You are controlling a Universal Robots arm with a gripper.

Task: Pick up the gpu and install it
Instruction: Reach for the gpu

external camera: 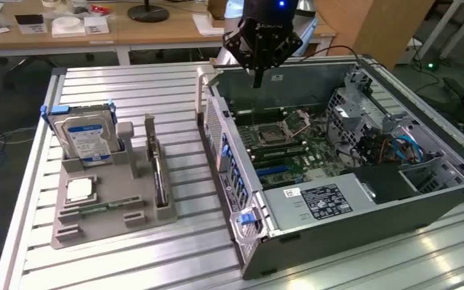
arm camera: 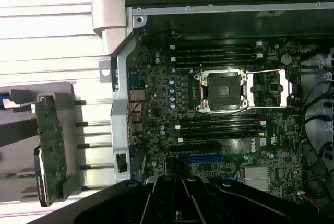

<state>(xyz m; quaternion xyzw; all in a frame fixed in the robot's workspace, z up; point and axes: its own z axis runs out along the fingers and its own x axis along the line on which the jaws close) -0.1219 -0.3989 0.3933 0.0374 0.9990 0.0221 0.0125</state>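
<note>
Gpu: standing on edge in the grey holder, beside the computer case, untouched.
Hard drive: upright at the holder's far end.
Gripper: fingers pinched together, holding nothing, above the case's motherboard.

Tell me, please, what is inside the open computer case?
A motherboard with an open processor socket, a labelled power supply and blue cables. Whatever lies under the power supply is hidden.

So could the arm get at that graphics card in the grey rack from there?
Probably yes. The graphics card stands on edge in its rack, top edge bare, nothing above it. The gripper hangs shut over the open computer.
</note>
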